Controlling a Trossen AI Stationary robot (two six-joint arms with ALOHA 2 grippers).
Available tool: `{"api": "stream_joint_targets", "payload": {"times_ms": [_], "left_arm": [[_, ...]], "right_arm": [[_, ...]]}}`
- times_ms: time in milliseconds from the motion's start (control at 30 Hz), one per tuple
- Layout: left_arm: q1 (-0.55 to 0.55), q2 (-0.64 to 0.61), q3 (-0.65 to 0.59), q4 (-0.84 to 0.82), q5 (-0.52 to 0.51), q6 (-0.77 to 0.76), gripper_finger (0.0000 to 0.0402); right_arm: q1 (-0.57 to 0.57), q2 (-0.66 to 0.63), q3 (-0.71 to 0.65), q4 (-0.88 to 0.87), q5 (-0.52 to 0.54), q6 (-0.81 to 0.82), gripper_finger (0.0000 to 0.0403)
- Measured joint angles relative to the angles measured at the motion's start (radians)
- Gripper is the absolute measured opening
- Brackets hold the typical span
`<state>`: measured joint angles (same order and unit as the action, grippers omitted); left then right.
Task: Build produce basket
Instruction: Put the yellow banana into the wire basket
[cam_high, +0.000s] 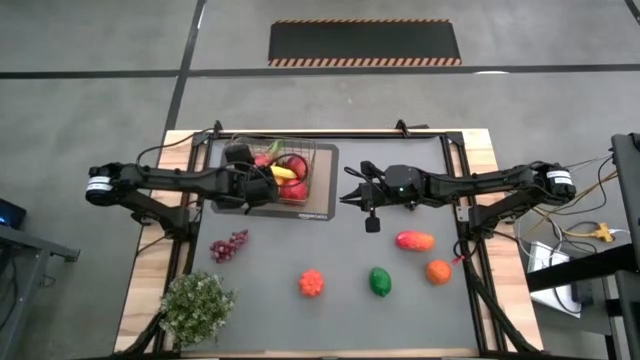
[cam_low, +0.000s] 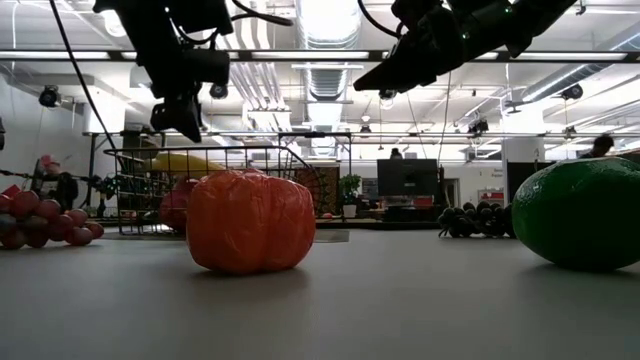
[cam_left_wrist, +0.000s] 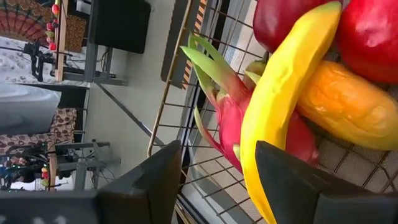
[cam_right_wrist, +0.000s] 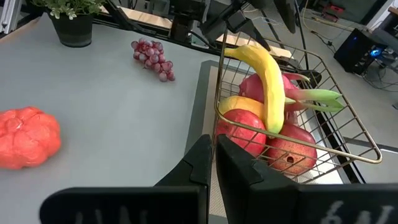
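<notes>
Basket (cam_high: 292, 170) at worktop (cam_high: 400, 300) far edge, left of centre, holding banana (cam_right_wrist: 268, 81). Left end effector (cam_high: 262, 186) over basket, fingers apart, empty. Right end effector (cam_high: 347, 196) mid-worktop, fingers together

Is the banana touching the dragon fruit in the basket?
Touching: the left wrist view shows the banana lying directly against the pink dragon fruit, with no gap.

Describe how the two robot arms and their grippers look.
Both arms are dark, slim and jointed, each with a pale silver-white collar near its base and thin black cables trailing along it. The left gripper has flat, blunt black fingers. The right gripper has matching dark wedge-shaped fingers. A small green light glows on the right arm's wrist housing.
</notes>
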<state>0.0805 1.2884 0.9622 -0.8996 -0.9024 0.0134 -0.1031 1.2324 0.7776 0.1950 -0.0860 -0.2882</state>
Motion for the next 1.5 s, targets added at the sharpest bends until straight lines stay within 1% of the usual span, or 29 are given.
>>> {"api": "stream_joint_targets", "payload": {"times_ms": [133, 267, 633, 667, 700, 833, 867, 900, 1033, 1233, 1400, 1500], "left_arm": [[-0.001, -0.007, 0.011, 0.000, 0.000, 0.004, 0.0190], [-0.004, -0.016, 0.023, -0.001, 0.004, 0.042, 0.0190], [-0.015, -0.016, 0.125, 0.000, 0.019, 0.072, 0.0190], [-0.015, -0.016, 0.134, 0.000, 0.053, 0.081, 0.0190], [-0.015, -0.016, 0.143, -0.001, 0.110, 0.090, 0.0190], [0.010, -0.016, 0.179, 0.001, 0.488, 0.059, 0.0189], [0.019, -0.016, 0.182, 0.003, 0.549, 0.045, 0.0187], [0.026, -0.016, 0.182, 0.003, 0.577, 0.033, 0.0184], [0.055, -0.016, 0.179, -0.009, 0.557, 0.007, 0.0154], [0.138, -0.013, 0.174, -0.060, 0.554, 0.001, 0.0076], [0.212, -0.012, 0.124, -0.054, 0.554, 0.001, 0.0012], [0.252, -0.012, 0.095, -0.054, 0.554, -0.001, 0.0005]], "right_arm": [[0.000, 0.000, 0.000, -0.004, 0.000, 0.000, 0.0013], [0.000, 0.000, 0.000, -0.004, 0.000, 0.000, 0.0013], [0.000, 0.000, 0.000, -0.005, 0.000, 0.008, 0.0013], [0.000, 0.000, 0.000, -0.005, 0.000, 0.008, 0.0013], [0.000, 0.000, 0.000, -0.005, 0.000, 0.008, 0.0013], [0.000, 0.000, 0.000, -0.005, 0.000, 0.017, 0.0013], [0.000, 0.000, 0.000, -0.005, 0.000, 0.017, 0.0013], [0.000, 0.000, 0.000, -0.006, 0.000, 0.017, 0.0013], [0.000, 0.000, 0.000, -0.006, 0.000, 0.016, 0.0013], [0.000, 0.000, 0.000, -0.014, 0.000, 0.027, 0.0013], [0.000, 0.000, 0.000, -0.027, 0.000, 0.027, 0.0013], [0.000, 0.000, 0.000, -0.027, 0.000, 0.027, 0.0013]]}}
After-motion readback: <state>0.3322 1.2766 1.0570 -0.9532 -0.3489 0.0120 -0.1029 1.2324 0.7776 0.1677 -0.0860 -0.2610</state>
